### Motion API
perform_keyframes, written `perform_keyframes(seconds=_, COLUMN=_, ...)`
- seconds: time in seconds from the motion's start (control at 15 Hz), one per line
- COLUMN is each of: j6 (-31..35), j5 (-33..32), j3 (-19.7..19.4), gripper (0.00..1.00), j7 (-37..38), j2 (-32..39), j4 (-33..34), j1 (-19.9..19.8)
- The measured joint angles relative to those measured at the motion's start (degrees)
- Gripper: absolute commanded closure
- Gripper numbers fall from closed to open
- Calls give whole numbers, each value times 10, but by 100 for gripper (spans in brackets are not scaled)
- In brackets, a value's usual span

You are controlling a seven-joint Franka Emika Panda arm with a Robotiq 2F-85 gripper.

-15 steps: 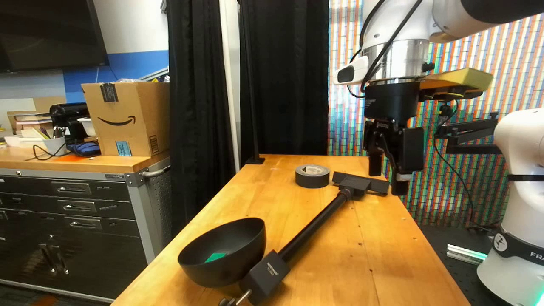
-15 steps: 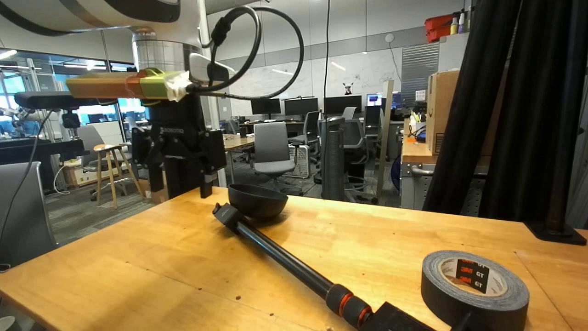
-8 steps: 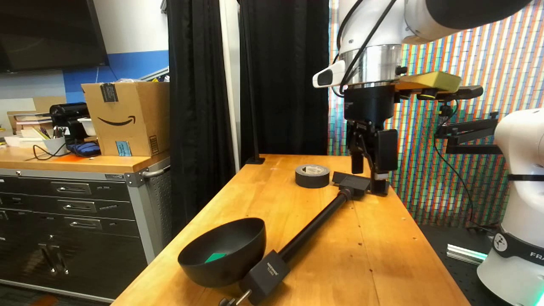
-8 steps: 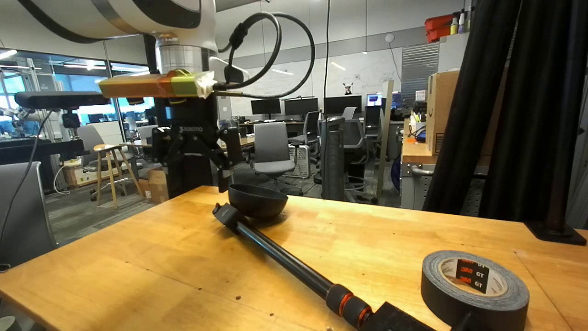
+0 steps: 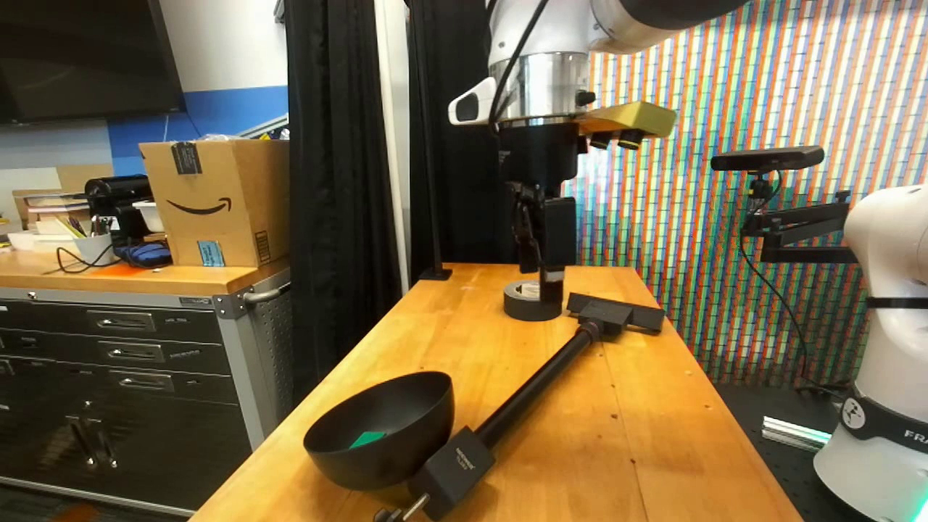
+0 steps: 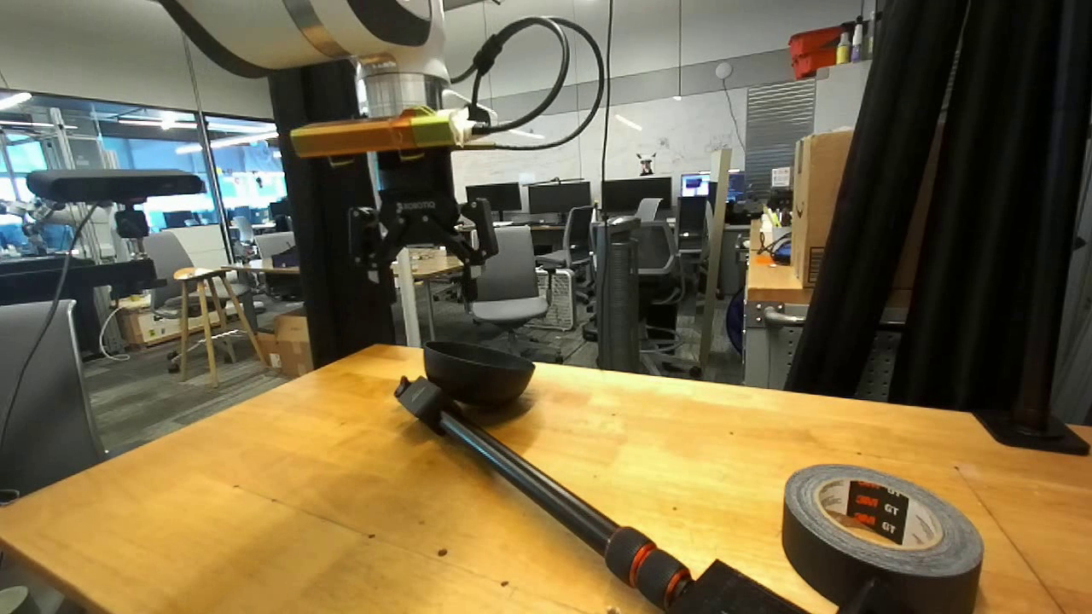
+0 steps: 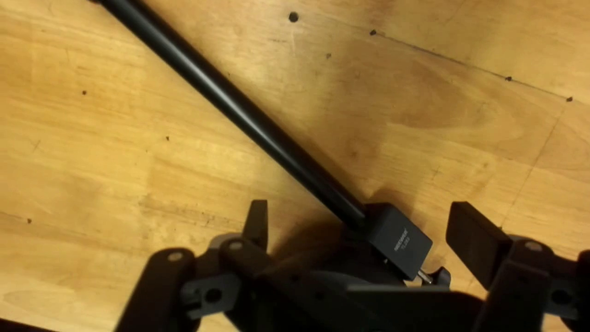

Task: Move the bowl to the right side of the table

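The black bowl [image 5: 380, 442] sits tilted on the honey-coloured wooden table [image 5: 689, 449], with a green patch visible inside. It stands close beside the end block of a long black tool; whether it touches cannot be told. The bowl also shows in an exterior view [image 6: 479, 375] near the table's far edge. My gripper [image 6: 426, 290] is open and empty, above the tabletop and higher than the bowl. It also shows in an exterior view [image 5: 541, 281], partly covering the tape roll. In the wrist view my open fingers [image 7: 359, 212] frame the tool's end block; the bowl cannot be told apart from the dark gripper body.
The long black tool [image 5: 533, 395] lies diagonally across the table beside the bowl, also seen in the wrist view [image 7: 230, 108]. A dark tape roll [image 6: 887, 546] lies near its other end. A black pole base [image 6: 1028, 432] stands at the table edge.
My gripper has moved left in one camera's picture and right in the other's, and has risen somewhat. It stays open. The bowl, tool and tape roll have not moved.
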Motion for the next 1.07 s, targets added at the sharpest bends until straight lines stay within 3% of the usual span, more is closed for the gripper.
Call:
perform_keyframes(seconds=0.53, j6=-4, j5=-22, j3=0, gripper=0, j7=-67, j2=127, j4=146, j1=-2)
perform_keyframes(seconds=1.07, j6=-9, j5=-48, j3=19, gripper=0, j7=-104, j2=243, j4=232, j1=6)
